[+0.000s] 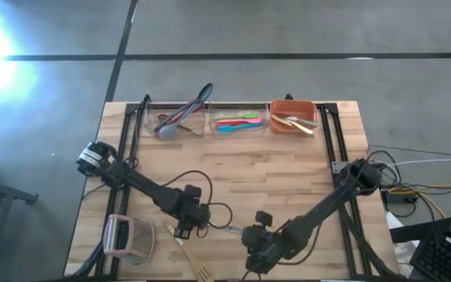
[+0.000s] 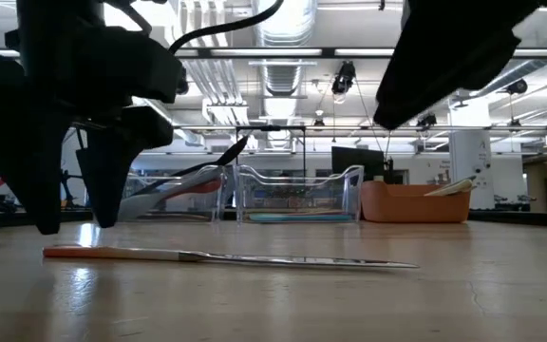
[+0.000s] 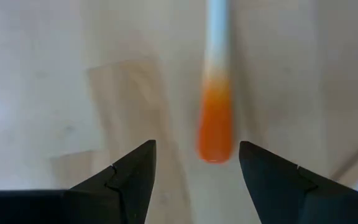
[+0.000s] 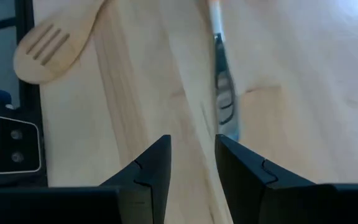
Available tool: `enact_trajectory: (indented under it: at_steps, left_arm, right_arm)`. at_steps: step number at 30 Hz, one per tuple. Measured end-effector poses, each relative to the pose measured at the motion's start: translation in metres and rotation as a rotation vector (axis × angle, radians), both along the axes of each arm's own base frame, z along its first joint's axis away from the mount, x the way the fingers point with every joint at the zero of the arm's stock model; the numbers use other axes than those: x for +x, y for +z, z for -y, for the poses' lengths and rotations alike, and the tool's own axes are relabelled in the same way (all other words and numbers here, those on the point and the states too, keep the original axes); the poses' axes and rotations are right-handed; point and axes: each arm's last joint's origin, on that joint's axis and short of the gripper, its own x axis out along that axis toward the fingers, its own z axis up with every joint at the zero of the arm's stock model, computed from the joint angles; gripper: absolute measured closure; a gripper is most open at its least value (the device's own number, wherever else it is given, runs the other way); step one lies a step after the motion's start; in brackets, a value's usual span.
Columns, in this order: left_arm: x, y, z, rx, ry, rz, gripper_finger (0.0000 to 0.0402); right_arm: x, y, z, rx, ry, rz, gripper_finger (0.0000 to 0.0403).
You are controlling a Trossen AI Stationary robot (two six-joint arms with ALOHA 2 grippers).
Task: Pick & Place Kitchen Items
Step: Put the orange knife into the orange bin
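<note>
On the table's near edge lies an orange-handled utensil (image 3: 215, 127), flat; left gripper (image 3: 196, 163), jaws wide, should drop straddling that handle tip before closing, while right gripper (image 4: 191, 163), jaws slightly parted and empty, moves beside.

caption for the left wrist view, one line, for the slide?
Left end effector, fingers open, hovers above the orange-tipped utensil handle lying on the wooden table.

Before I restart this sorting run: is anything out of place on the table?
Yes. An orange-handled utensil lies flat on the bare table under the open left gripper, and a slotted wooden spatula lies near the table's front edge, both outside the bins.
</note>
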Motion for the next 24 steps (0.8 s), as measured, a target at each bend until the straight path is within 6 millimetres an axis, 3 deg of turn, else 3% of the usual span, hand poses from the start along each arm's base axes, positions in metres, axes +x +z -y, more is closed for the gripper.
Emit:
enact_trajectory:
  at_steps: [5, 13, 24]
  left_arm:
    - [0.001, 0.002, 0.001, -0.014, -0.021, 0.005, 0.0170]
    - [0.002, 0.001, 0.001, -0.019, -0.031, 0.022, 0.0170]
    - [0.003, 0.001, 0.002, -0.018, -0.050, 0.030, 0.0170]
  right_arm:
    - [0.007, -0.019, -0.002, -0.007, 0.002, -0.042, 0.0289]
    - [0.019, -0.053, 0.011, -0.024, -0.010, -0.147, 0.0297]
    - [0.028, -0.052, 0.026, -0.033, 0.005, -0.159, 0.0291]
